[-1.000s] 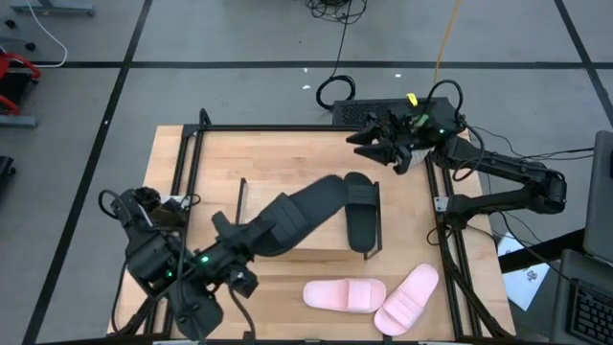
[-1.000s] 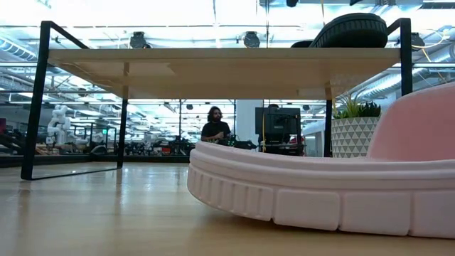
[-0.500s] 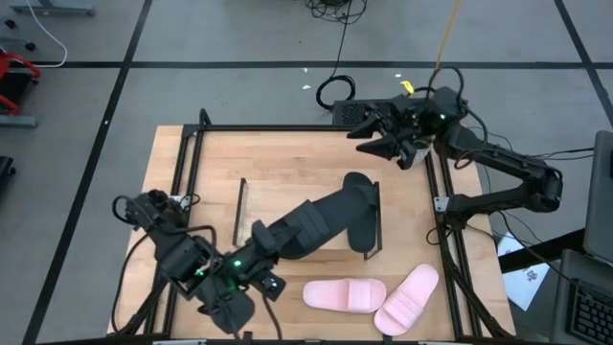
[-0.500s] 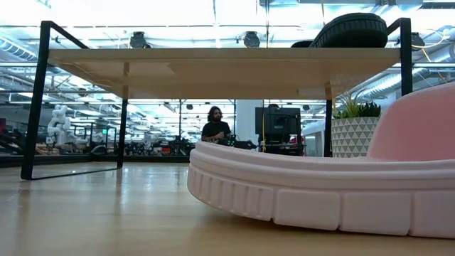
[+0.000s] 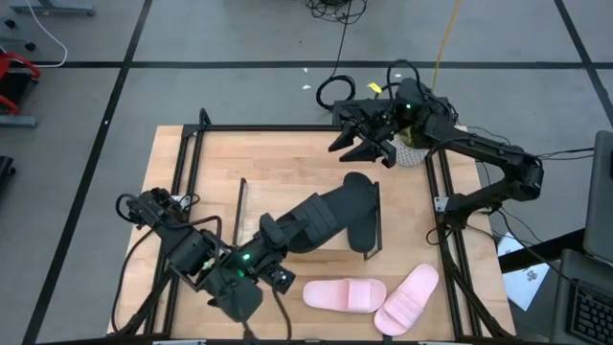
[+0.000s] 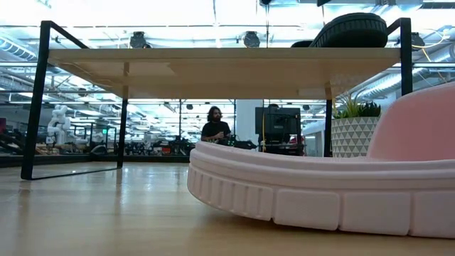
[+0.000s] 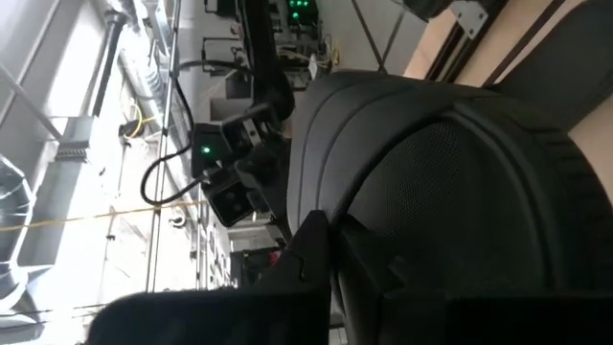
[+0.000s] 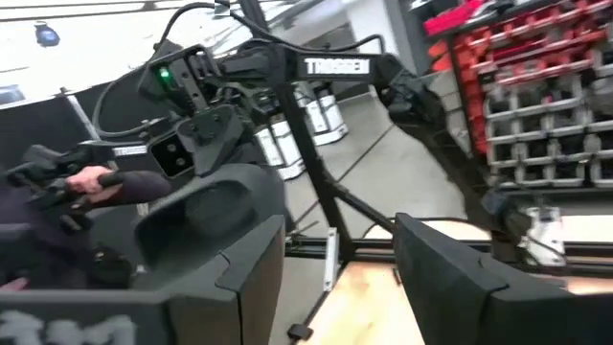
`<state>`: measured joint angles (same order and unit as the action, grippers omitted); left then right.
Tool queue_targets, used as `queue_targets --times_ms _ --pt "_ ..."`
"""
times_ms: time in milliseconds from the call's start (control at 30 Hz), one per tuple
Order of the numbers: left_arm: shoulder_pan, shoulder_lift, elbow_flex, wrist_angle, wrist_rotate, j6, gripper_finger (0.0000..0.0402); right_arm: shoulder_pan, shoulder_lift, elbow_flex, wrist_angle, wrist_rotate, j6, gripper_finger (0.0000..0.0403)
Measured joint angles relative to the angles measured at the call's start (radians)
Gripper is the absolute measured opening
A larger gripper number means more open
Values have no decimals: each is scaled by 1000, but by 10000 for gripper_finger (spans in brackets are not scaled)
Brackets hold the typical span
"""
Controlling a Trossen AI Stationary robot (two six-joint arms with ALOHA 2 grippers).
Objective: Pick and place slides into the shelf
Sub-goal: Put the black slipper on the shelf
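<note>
My left gripper (image 5: 276,234) is at the shelf's near left and is shut on a black slide (image 5: 321,216), which fills the left wrist view (image 7: 450,182). The second black slide (image 5: 362,218) lies flat on the shelf's wooden top (image 5: 306,172), at its right end, and shows on the top (image 6: 213,54) in the low view (image 6: 352,30). Two pink slides (image 5: 345,294) (image 5: 407,299) lie soles down on the table near the near edge; one fills the low view (image 6: 320,192). My right gripper (image 5: 359,146) hangs open over the far part of the table, just right of its middle. My left gripper holds the black slide by its near-left end (image 5: 283,230), pinched between the fingers (image 7: 316,254), coming slanting from the table's near left and along its length. The slide is raised over the shelf top. Its free end (image 5: 356,189) overlaps the other black slide's far end; touching or not, I cannot tell.
A black metal frame (image 5: 187,163) runs along the table's left, far and right edges. Bare wood lies left of the shelf (image 5: 206,192). Cables and a black box (image 5: 350,107) sit just past the far edge. A person (image 6: 215,124) sits in the room beyond.
My left arm has swung toward the table's right, carrying the black slide along over the shelf until its free end reaches the other black slide. My right gripper has moved left along the far edge, staying open.
</note>
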<state>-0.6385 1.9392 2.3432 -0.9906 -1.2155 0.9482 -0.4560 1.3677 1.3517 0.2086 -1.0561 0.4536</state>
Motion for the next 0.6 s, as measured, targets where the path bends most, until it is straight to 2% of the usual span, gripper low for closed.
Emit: queue_targets --times_ms 300,600 --pt "34 0 0 0 11 -7 0 24 24 35 9 -98 5 185" --pt "72 0 0 2 66 -1 0 53 24 35 11 -99 -23 185"
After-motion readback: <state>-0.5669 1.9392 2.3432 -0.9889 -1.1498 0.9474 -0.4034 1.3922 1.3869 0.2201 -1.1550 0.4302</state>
